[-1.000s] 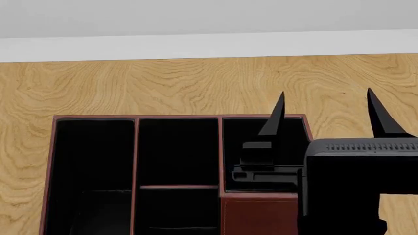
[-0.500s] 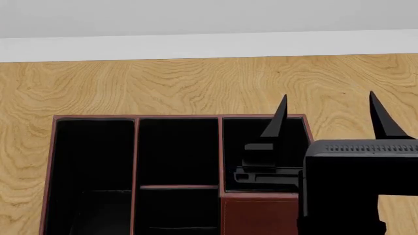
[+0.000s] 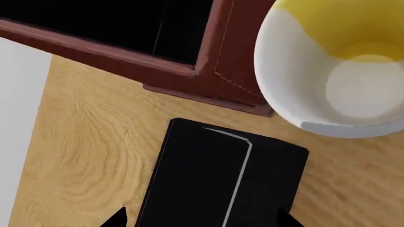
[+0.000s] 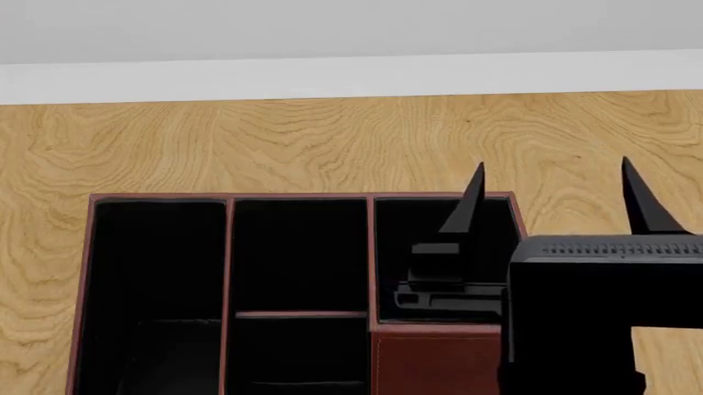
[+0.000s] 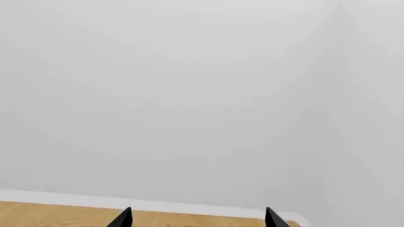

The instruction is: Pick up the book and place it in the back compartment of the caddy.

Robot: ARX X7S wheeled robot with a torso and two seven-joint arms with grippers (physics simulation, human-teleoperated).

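In the left wrist view the book (image 3: 208,175) lies flat on the wooden table, black with a thin pale line, just off a corner of the caddy (image 3: 221,71). My left gripper (image 3: 202,221) is open, one fingertip on each side of the book's near end. The head view shows the caddy (image 4: 296,197) with red-brown rims and black sections. Its back compartment (image 4: 300,255) lies beyond a crossbar (image 4: 300,313). My right gripper (image 4: 552,164) stands open over the caddy's right edge, fingers pointing away and holding nothing. Its wrist view (image 5: 197,220) faces the wall. The left gripper is outside the head view.
A white cup with a yellow inside (image 3: 328,71) stands beside the caddy corner, close to the book. A stitched brown panel (image 4: 439,362) covers the caddy's near right section. Wooden table (image 4: 275,140) runs on to a white wall strip (image 4: 329,78).
In the head view the right gripper has slid slightly back toward me, its fingertips a little lower in the picture. The caddy has not moved.
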